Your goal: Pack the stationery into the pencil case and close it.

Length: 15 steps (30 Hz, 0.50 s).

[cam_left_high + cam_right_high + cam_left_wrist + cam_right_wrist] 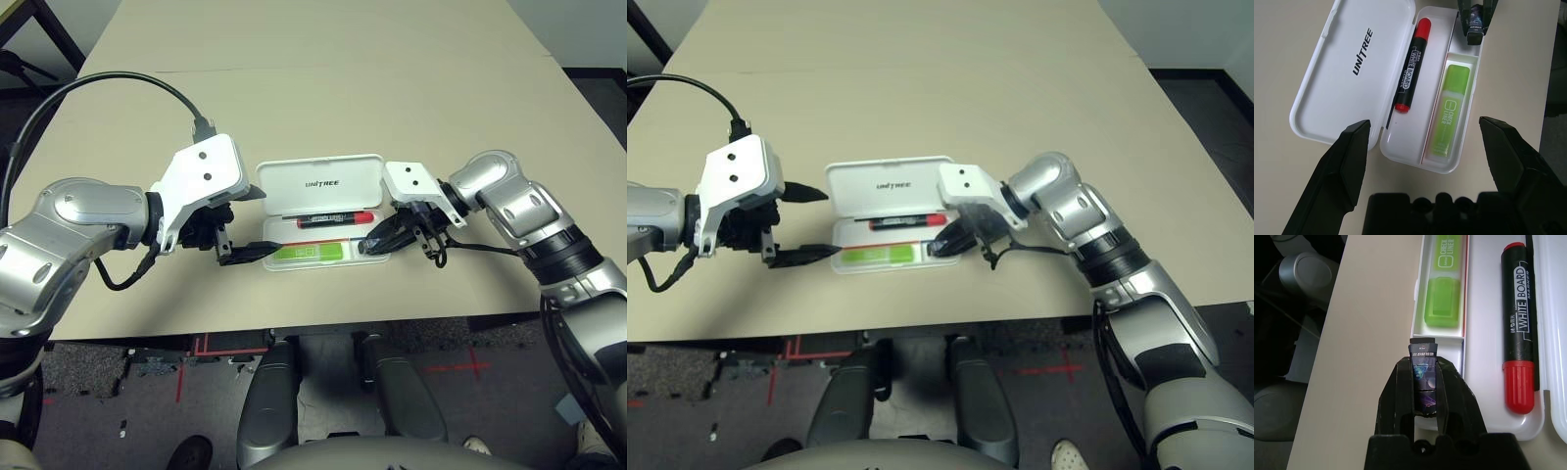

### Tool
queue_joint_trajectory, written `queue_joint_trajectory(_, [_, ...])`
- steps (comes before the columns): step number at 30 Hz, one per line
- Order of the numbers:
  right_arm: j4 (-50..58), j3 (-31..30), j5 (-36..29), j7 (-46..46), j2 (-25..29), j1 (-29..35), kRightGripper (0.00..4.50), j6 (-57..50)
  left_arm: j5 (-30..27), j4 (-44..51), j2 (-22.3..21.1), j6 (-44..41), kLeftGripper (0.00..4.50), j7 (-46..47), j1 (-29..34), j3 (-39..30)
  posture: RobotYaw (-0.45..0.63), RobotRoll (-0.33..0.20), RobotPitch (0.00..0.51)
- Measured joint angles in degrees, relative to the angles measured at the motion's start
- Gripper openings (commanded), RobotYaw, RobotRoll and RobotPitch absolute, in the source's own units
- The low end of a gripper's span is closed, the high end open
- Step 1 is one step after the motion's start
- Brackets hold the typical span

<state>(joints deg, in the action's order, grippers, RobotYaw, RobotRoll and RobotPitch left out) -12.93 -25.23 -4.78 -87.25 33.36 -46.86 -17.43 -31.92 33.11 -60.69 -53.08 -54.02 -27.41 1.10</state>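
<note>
the open "unitree" pencil case [323, 186] is used as landmark on the worktop [323, 108]. inside its tray, the black whiteboard marker [1413, 66] is laid beside the hinge, and the green check liner highlighter [1450, 110] is held in the narrow compartment. over the case's small end compartment, the dark patterned block [1423, 374] is pinched by the right end effector [1425, 363]. beside the case's opposite end, the left end effector [1425, 122] is spread, empty.
</note>
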Motion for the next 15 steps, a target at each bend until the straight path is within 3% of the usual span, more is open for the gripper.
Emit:
queue_joint_trajectory(9, [-0.52, 0.22, 0.15, 0.69, -0.34, 0.01, 4.46, 0.84, 0.01, 0.00, -0.01, 0.02, 4.50, 0.07, 0.00, -0.01, 0.17, 0.000, 0.212])
queue_joint_trajectory(15, [-0.38, 2.82, -2.34, -0.53, 1.52, -1.24, 4.46, -2.58, 0.03, -0.01, -0.21, 0.16, 4.50, 0.07, 0.43, -0.01, 0.16, 0.000, 0.208])
